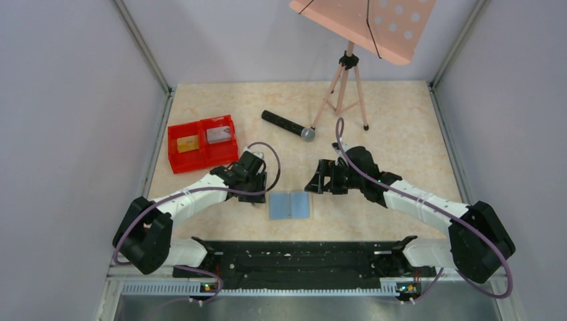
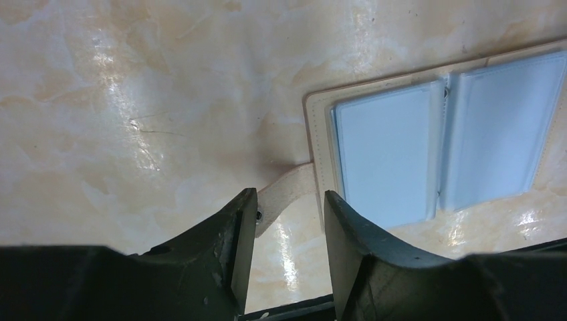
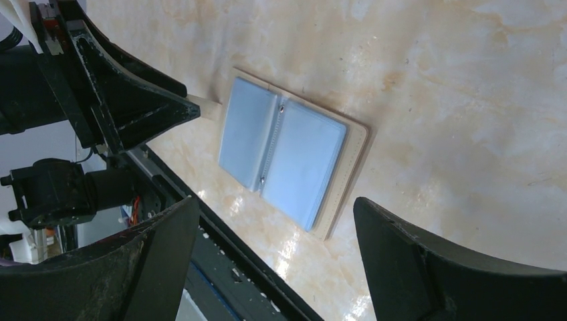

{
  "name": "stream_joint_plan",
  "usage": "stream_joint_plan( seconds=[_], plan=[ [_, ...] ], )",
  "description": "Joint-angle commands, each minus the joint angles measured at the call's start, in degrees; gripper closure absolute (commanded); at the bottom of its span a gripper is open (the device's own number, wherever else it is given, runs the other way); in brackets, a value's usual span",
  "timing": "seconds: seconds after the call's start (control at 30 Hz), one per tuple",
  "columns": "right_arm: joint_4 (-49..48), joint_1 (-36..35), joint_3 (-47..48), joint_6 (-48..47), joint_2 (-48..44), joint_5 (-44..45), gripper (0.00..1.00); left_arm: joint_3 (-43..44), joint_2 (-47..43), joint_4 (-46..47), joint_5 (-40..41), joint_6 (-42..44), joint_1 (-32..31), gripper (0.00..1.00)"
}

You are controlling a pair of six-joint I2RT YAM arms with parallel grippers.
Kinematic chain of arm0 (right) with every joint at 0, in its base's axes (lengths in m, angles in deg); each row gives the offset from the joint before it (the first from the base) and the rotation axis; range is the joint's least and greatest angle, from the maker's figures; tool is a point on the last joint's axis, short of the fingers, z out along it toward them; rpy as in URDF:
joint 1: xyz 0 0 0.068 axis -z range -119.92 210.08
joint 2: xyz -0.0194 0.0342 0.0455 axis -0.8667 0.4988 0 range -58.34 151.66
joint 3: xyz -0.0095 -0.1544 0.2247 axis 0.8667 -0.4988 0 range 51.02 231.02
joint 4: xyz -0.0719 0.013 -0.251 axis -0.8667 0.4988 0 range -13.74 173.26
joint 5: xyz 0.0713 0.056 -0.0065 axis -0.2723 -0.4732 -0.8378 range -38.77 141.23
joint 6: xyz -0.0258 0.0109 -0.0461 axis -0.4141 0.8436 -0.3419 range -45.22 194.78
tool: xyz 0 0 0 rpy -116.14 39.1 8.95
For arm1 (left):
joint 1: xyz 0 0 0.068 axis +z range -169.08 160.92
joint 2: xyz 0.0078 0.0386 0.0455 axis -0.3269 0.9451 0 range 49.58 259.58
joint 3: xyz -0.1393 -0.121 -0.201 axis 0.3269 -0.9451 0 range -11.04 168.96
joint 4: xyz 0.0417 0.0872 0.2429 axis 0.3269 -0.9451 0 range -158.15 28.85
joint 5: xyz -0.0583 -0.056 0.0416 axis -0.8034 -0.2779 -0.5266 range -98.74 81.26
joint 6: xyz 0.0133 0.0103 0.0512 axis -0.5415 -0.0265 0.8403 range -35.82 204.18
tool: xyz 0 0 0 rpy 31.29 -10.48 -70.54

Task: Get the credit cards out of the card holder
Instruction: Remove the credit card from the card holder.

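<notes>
The card holder (image 1: 290,205) lies open and flat on the worktop (image 1: 401,134), close to the near edge and just before the black base rail (image 1: 294,257). To its right and on its far side the surface is bare, and the microphone (image 1: 287,125) and the tripod (image 1: 344,93) are close together, farther back. The holder shows two pale-blue clear pockets inside a cream stitched border, with a small cream strap (image 2: 294,184) at its left edge. Its long axis runs left to right and the centre fold runs near to far. The left gripper (image 2: 287,207) is at this strap, with its fingers a little apart and the strap end at their mouth; whether they touch it, I cannot tell. The right gripper (image 3: 275,207) hangs just off the holder's far right corner with its fingers wide apart, holding nothing. A gold-yellow credit card (image 1: 188,144) and a silvery grey credit card (image 1: 218,134) lie in the red tray (image 1: 202,160) at the far left.
</notes>
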Motion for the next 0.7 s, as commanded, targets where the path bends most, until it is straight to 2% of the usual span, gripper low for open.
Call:
stream_joint_plan(
  seconds=[0.0,0.4,0.67],
  plan=[
    [-1.08,-1.07,1.4,-0.34,-0.11,0.38,0.14,-0.25,-0.13,1.38,-0.03,-1.11,-0.25,0.52],
    [-1.5,-1.08,1.85,-0.48,0.29,-0.14,0.14,3.55,-0.63,-2.48,5.94,2.0,-0.25,0.5],
    [-1.49,-1.17,1.96,-0.61,0.43,-0.3,0.14,1.72,1.8,1.4,-0.27,0.95,-0.2,0.49]
  ],
)
